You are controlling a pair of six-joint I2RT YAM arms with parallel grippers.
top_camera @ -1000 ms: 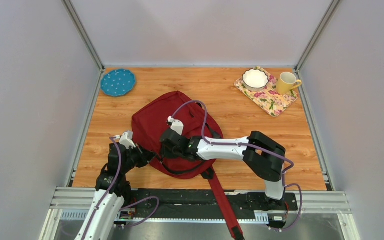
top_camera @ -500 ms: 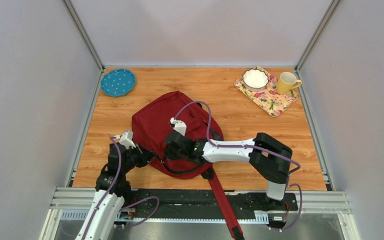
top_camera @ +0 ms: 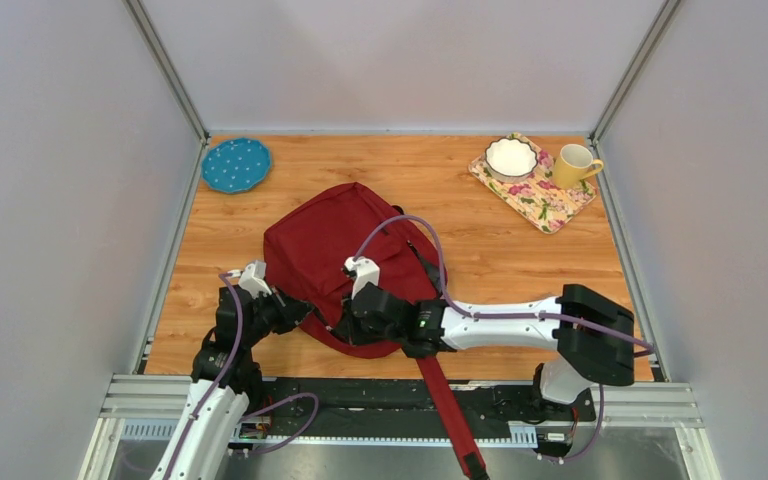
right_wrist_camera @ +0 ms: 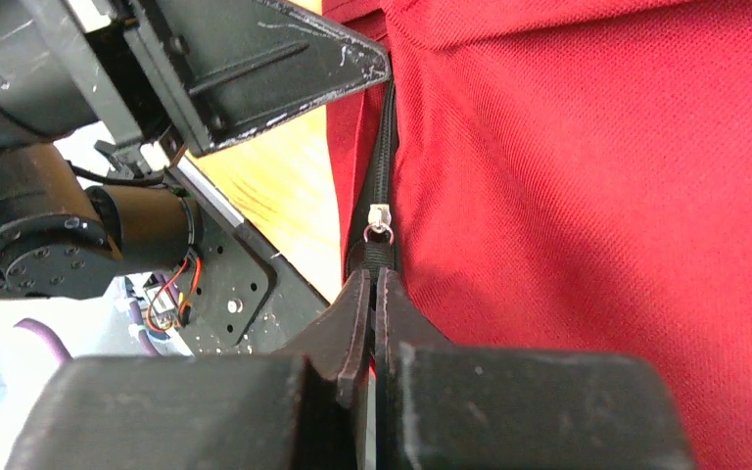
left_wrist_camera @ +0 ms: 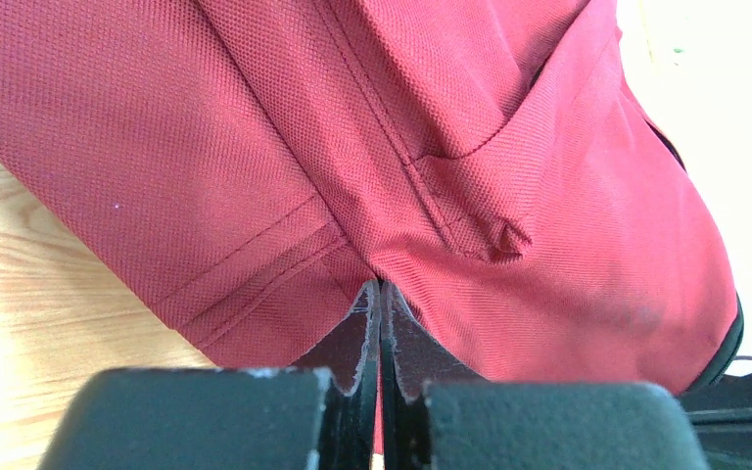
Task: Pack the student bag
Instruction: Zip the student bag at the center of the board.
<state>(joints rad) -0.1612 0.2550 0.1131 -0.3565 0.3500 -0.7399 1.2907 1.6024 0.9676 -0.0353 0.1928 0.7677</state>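
Now the right gripper has clamped shut, apparently on the zipper pull, and drawn nearer. The left gripper pinches fabric of the student bag, lying near-left of centre. Zipping is under way, I judge.

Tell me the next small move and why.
Probably draw the right gripper along the zipper to go on closing the bag: its jaws are shut on the pull, and the left gripper pinches the bag's fabric, bracing it.
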